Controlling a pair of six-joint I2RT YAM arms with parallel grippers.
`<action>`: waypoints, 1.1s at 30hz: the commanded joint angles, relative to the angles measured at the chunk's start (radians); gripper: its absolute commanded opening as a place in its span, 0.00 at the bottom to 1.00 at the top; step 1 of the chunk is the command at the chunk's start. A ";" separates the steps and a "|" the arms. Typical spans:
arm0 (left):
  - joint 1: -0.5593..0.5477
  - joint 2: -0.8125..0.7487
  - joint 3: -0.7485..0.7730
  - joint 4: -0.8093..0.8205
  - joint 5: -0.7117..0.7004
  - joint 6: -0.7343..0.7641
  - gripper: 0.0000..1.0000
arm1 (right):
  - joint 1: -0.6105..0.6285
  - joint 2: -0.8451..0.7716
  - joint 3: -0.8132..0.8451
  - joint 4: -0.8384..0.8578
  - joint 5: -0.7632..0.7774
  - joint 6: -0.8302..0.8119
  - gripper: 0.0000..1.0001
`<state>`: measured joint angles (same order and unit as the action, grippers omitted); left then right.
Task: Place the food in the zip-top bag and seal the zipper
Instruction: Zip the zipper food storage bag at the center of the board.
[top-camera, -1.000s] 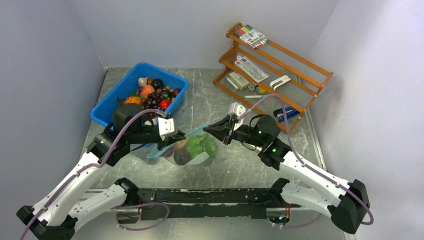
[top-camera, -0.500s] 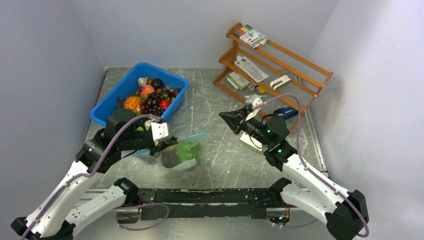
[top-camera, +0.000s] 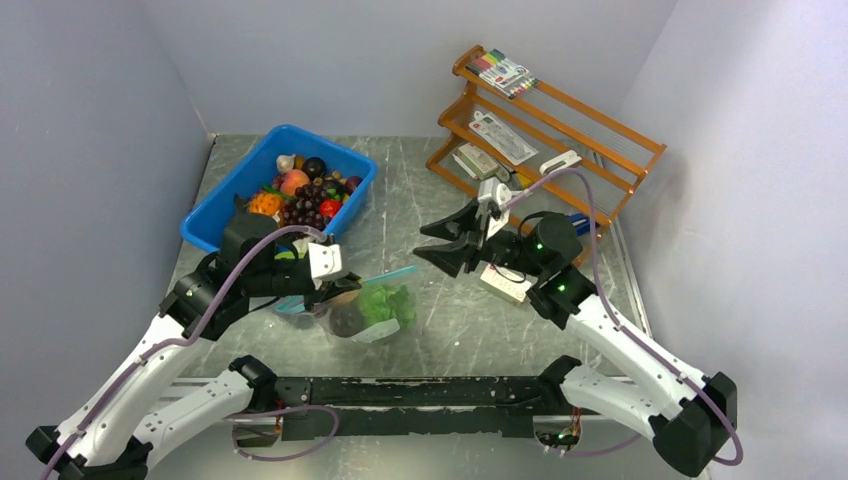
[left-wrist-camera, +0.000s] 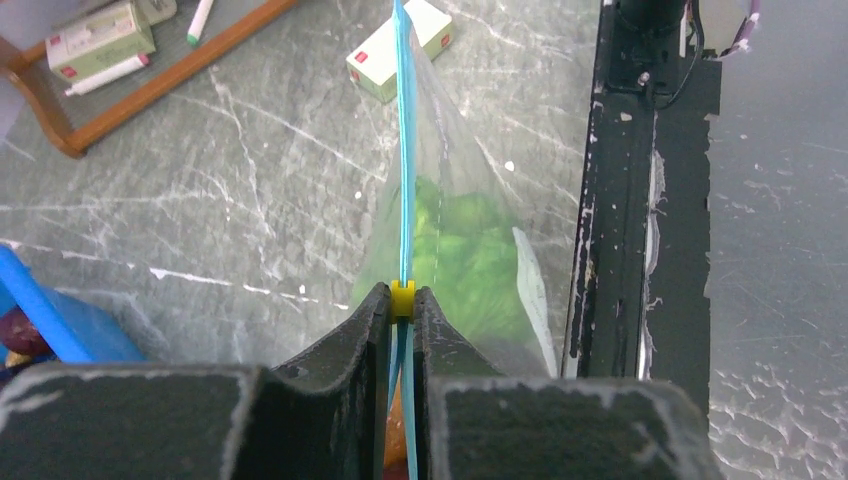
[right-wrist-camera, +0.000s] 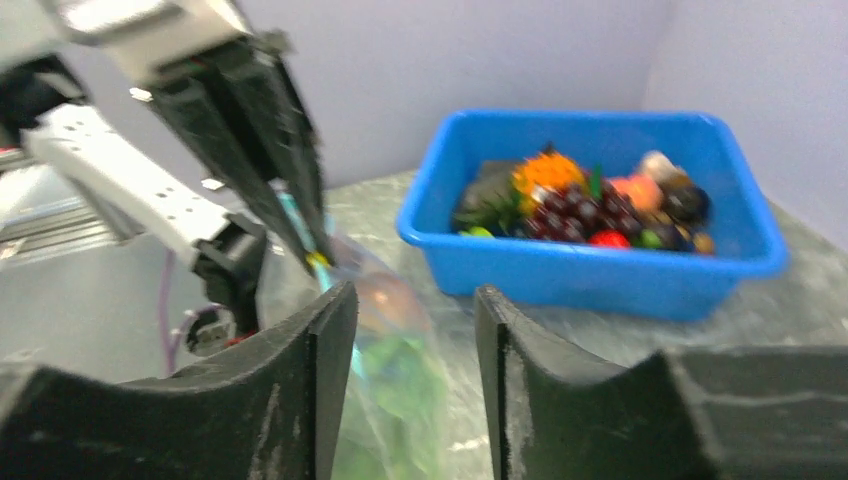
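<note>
My left gripper (left-wrist-camera: 402, 300) is clamped on the yellow slider of the zipper (left-wrist-camera: 403, 150), with the zip-top bag (top-camera: 365, 312) of food (left-wrist-camera: 465, 250) at the blue bin's (top-camera: 203, 228) 5 o'clock. My right gripper (top-camera: 447, 243), at the bag's 2 o'clock, gapes empty. Sealing step, I reckon: far end needs pinching next.

The counter (top-camera: 420, 195) is a grey stone-like surface with pale veins. At its far left corner stands a blue plastic bin (top-camera: 228, 192), and at the far right a low orange wooden rack (top-camera: 560, 150) stands at an angle. Just beside the rack's foot lies a small blue object (top-camera: 572, 226), too small to identify. A small white box (top-camera: 506, 285) lies right of centre. The clear zip-top bag (top-camera: 370, 315) appears to rest its lower part on the counter, near the black rail (top-camera: 420, 392) along the near edge.
</note>
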<state>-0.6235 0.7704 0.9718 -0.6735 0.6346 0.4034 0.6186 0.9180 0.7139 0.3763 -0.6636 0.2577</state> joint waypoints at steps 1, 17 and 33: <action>0.003 -0.033 -0.020 0.123 0.083 0.003 0.07 | 0.134 0.023 0.070 -0.079 -0.033 -0.045 0.50; 0.002 -0.001 -0.025 0.155 0.153 0.081 0.07 | 0.320 0.237 0.250 -0.364 -0.023 -0.382 0.67; 0.002 0.009 -0.022 0.150 0.172 0.095 0.07 | 0.361 0.293 0.306 -0.489 0.072 -0.469 0.19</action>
<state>-0.6235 0.7845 0.9237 -0.5732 0.7719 0.4728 0.9722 1.2320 1.0077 -0.0811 -0.6338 -0.1864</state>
